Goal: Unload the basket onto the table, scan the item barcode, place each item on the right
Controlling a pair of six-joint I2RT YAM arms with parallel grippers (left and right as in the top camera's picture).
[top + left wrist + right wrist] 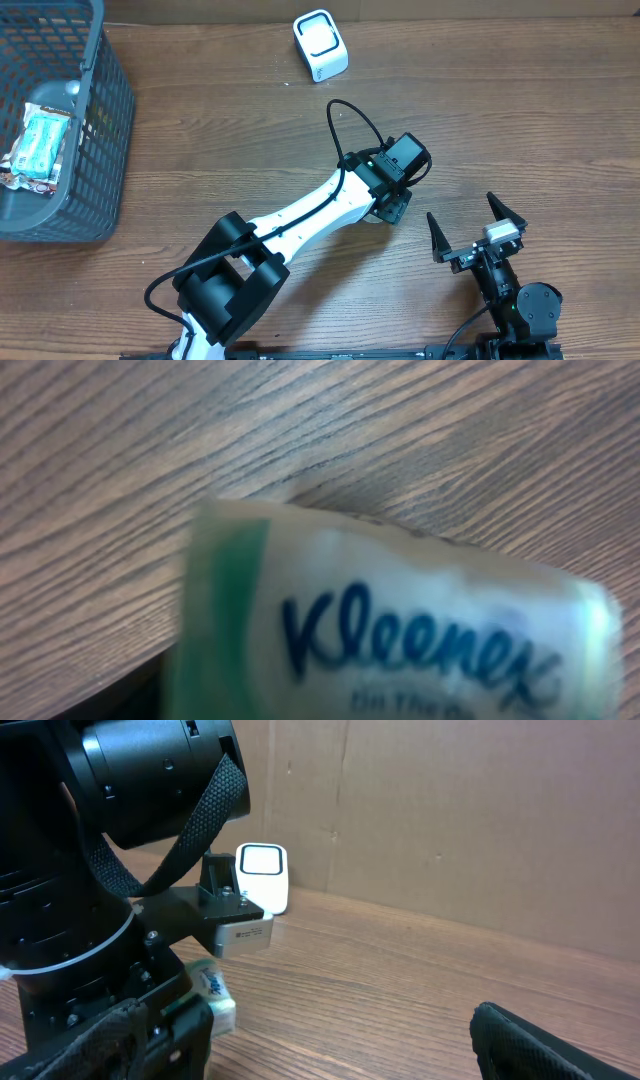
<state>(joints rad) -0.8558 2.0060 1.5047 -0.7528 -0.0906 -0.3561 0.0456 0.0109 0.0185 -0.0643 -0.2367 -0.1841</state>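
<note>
Kleenex pack (400, 630) lay on the wooden table (520, 100), near centre, directly under left gripper (390, 208). Green edge and blue lettering filled the left wrist view. Left claw's fingers hidden; could not tell whether apart or clamped. Right gripper (460, 206) nearby, jaws wide apart, holding nothing. White scanner (321, 45) well apart, far side. Grey basket (100, 150) at left held packets (40, 140).

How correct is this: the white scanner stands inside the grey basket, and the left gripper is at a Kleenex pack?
One point is wrong. The white scanner is not inside the grey basket; it stands on the table, apart from it, as the overhead view shows. The left gripper is indeed at the Kleenex pack.
</note>
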